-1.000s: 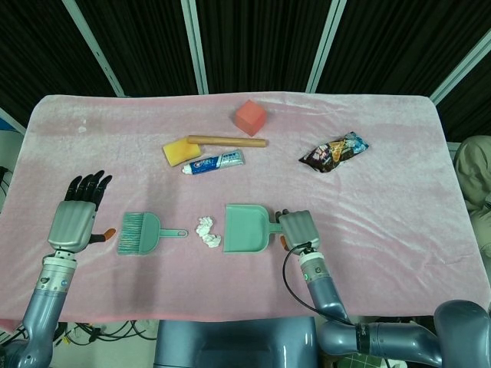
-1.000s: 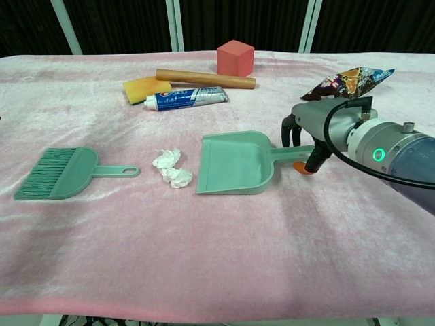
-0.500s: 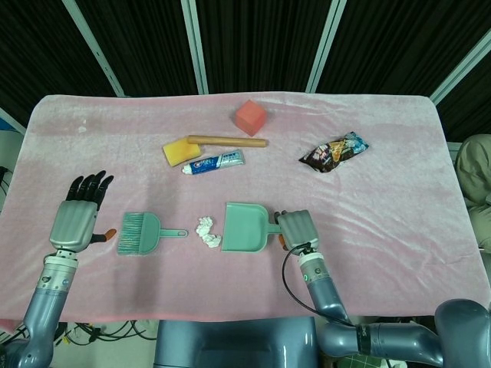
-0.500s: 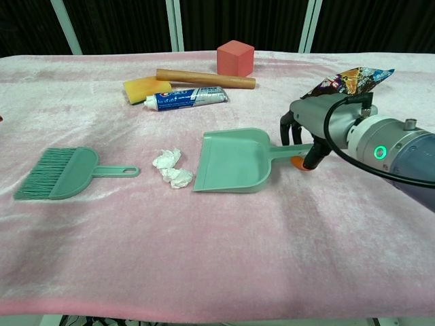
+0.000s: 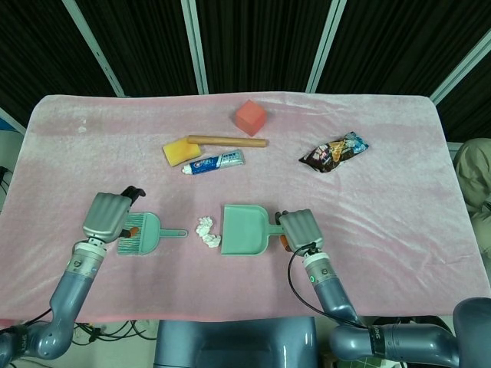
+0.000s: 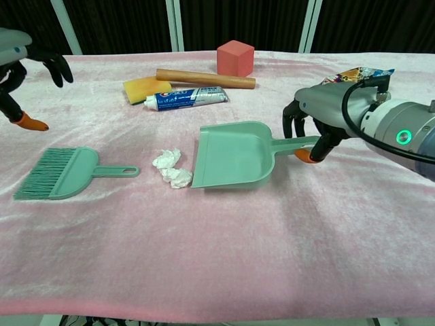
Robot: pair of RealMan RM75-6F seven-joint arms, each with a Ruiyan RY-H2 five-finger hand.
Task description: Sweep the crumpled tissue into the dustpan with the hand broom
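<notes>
The green hand broom [image 5: 138, 234] lies flat on the pink cloth, bristles to the left, handle [image 6: 119, 170] pointing right toward the tissue. My left hand [image 5: 107, 216] hovers over the bristle end with fingers apart, holding nothing; the chest view shows it raised at the top left [image 6: 20, 64]. The crumpled white tissue [image 5: 207, 231] sits between the broom and the dustpan [image 5: 244, 228]. My right hand [image 5: 298, 228] grips the dustpan's handle [image 6: 296, 141]. The pan's open lip [image 6: 194, 182] sits just right of the tissue [image 6: 171, 168].
Farther back lie a yellow sponge [image 5: 181, 151], a toothpaste tube [image 5: 214, 162], a wooden rod [image 5: 227, 141] and a red cube [image 5: 251, 116]. A snack bag [image 5: 334, 152] lies at the back right. The cloth's front edge runs below both arms.
My left hand has swung right from the table's left side to above the broom's bristle end. The right hand has lifted the dustpan slightly and moved it a little left, closer to the tissue.
</notes>
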